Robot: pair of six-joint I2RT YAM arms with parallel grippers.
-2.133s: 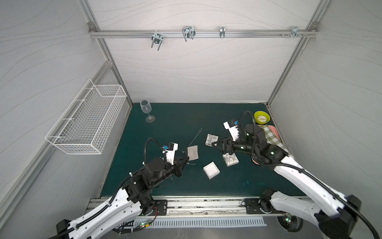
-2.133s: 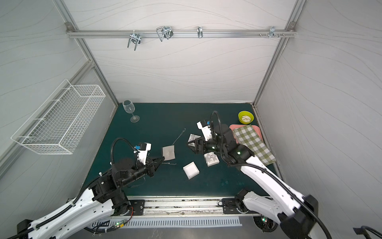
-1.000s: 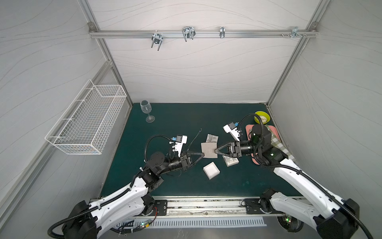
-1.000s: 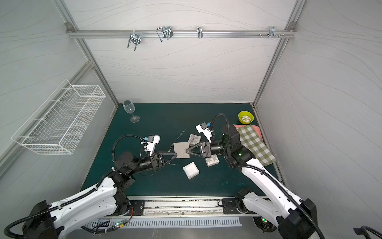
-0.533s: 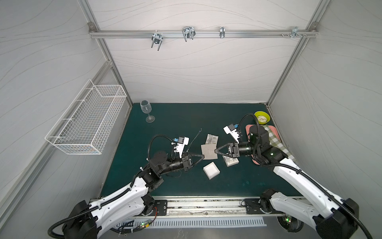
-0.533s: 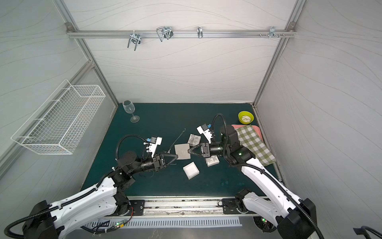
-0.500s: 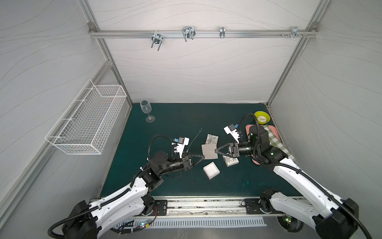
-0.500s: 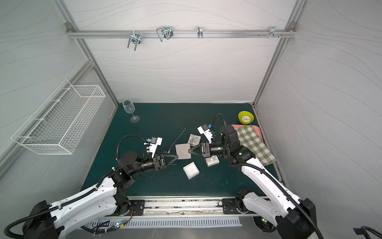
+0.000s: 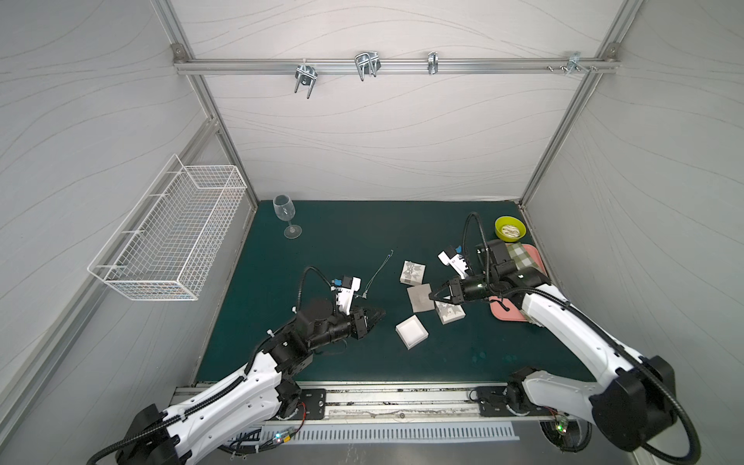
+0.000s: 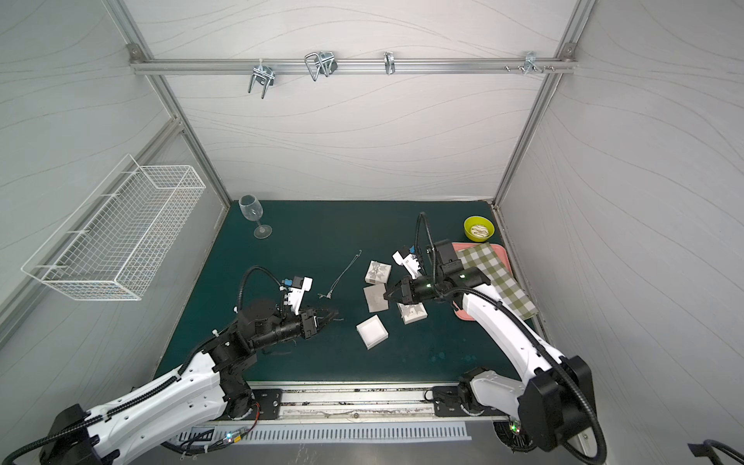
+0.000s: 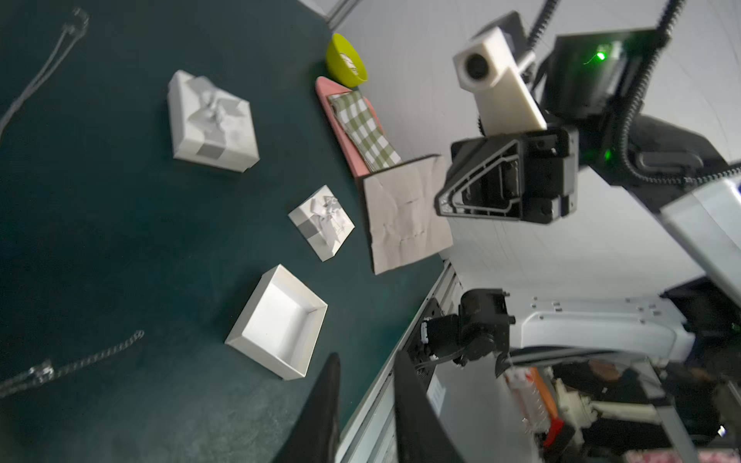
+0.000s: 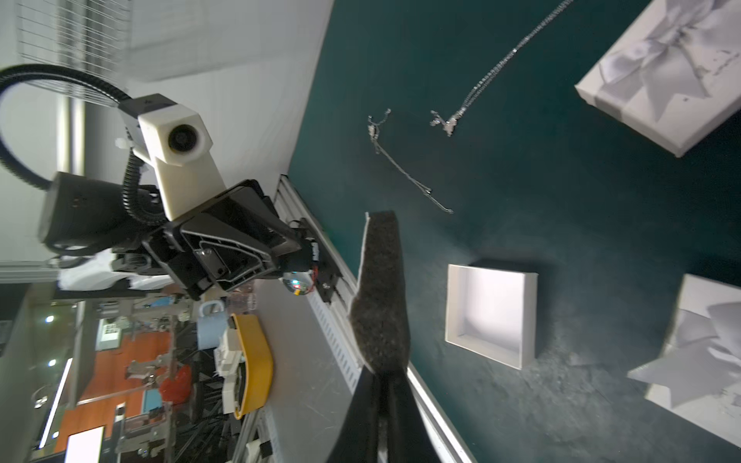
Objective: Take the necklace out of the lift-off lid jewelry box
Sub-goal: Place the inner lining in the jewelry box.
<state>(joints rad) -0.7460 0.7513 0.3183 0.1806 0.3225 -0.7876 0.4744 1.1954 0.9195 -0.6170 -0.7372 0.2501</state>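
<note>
moved since a second ago: left gripper (image 9: 380,312), now back from the grey pad (image 9: 420,298) and closer to its own arm's side.
left gripper: hovers low over the table (image 9: 322,249), fingers parted, grasping nothing.
right gripper (image 9: 432,297): clenched on one edge of the grey pad, holds it up off the table.
necklace (image 12: 403,171): lies loose on the table near the left gripper, out of the box.
open box (image 9: 411,331): sits lidless on the table just beside the pad, shows only its white floor.
long chain (image 9: 378,273): stretches across the table farther back, apart from the necklace.
far bow box (image 9: 412,271): rests just behind the pad.
near bow box (image 9: 451,316): rests partly under the right gripper; cannot tell whether lid or whole box.
</note>
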